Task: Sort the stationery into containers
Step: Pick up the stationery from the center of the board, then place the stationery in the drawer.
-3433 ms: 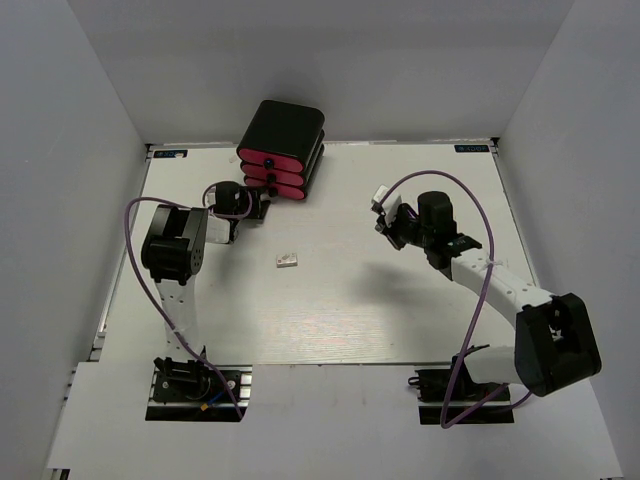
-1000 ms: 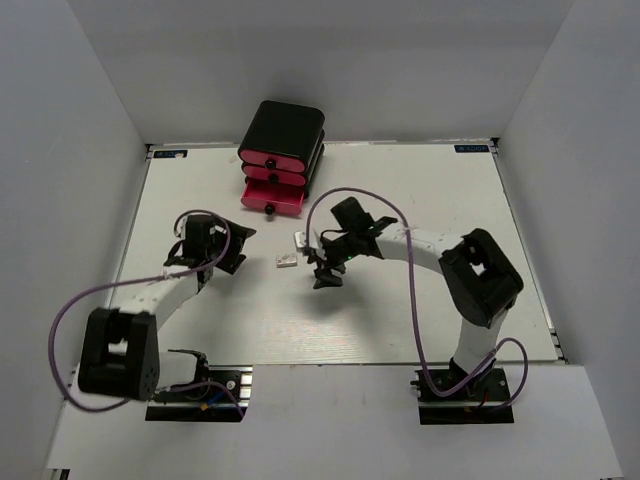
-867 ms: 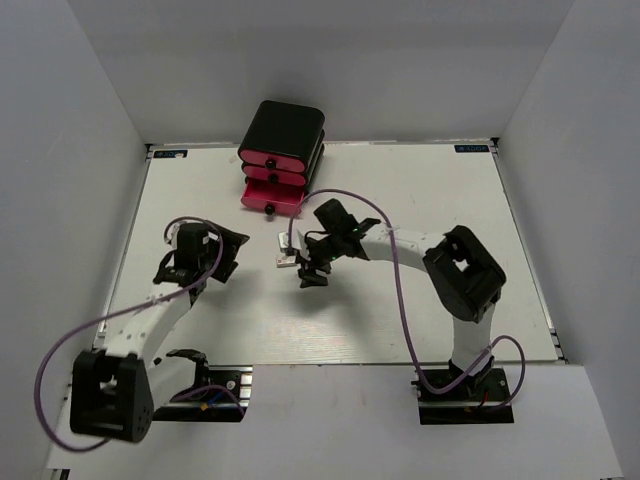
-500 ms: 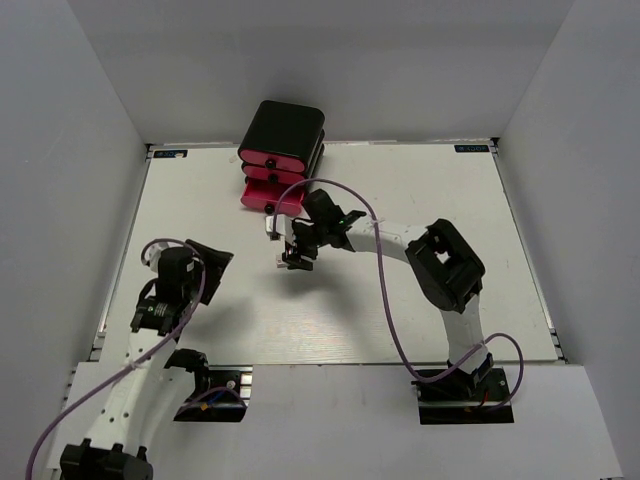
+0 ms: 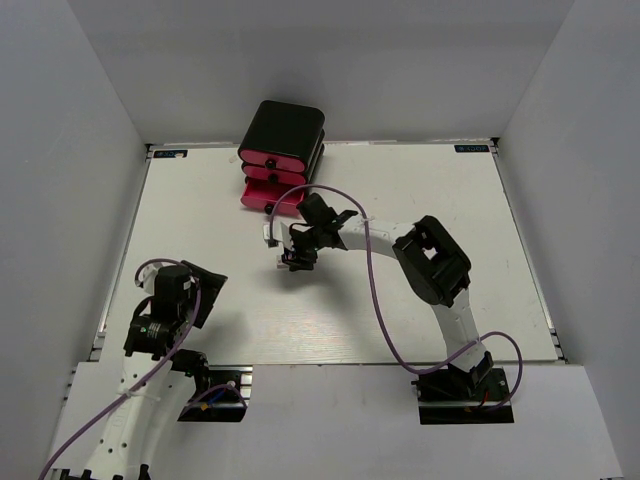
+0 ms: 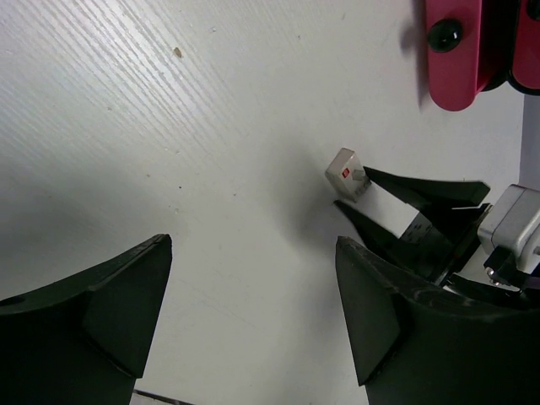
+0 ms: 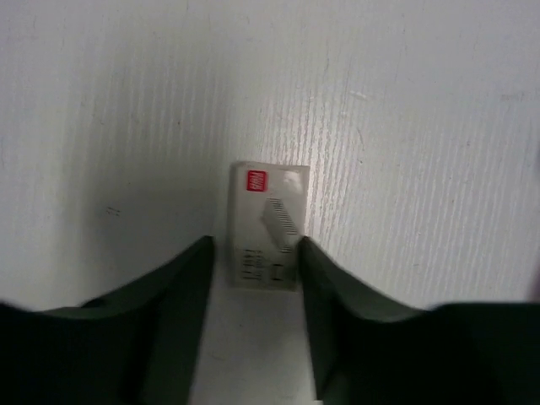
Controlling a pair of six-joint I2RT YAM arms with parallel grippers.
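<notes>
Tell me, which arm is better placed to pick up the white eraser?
Right. The right pincer straddles the eraser, a finger on each side; the left pincer is open and far from it.

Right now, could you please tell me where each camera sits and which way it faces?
Top external: fixed above and behind the bases, facing down on the table; the left arm, the right arm and the drawer box show.
Left wrist: behind the left gripper, facing down and ahead; beyond its own fingers are the eraser, the right gripper and the pulled-out drawer.
Right wrist: behind the right gripper, facing down; its own fingers straddle the eraser.
Shared: both wrist views show the eraser.
</notes>
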